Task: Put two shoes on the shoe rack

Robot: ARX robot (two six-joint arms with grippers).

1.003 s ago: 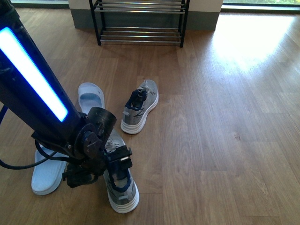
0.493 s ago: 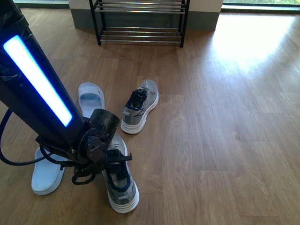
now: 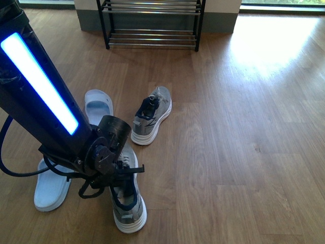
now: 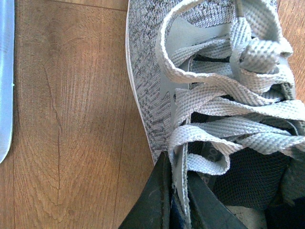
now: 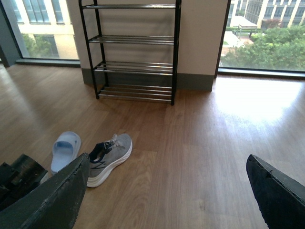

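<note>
One grey sneaker (image 3: 128, 201) lies on the wood floor at the near left, under my left arm. My left gripper (image 3: 122, 175) is shut on it, pinching the side edge of the upper beside the laces between two dark fingers (image 4: 151, 198); grey laces (image 4: 228, 105) fill the left wrist view. The other grey sneaker (image 3: 151, 115) rests on the floor further ahead, also seen as a grey sneaker (image 5: 109, 152) in the right wrist view. The black shoe rack (image 3: 151, 23) stands at the far wall, the shoe rack (image 5: 133, 50) bare on its chrome tiers. My right gripper (image 5: 167, 191) hangs open, high above the floor.
Two pale blue slides lie at the left: one slide (image 3: 98, 105) beside the far sneaker, another slide (image 3: 51, 185) partly under my left arm. A slide (image 5: 65, 149) shows in the right wrist view too. Open wood floor (image 3: 244, 127) stretches right.
The held sneaker has shifted slightly toward the near left with my left gripper. The far sneaker, slides and rack have not moved.
</note>
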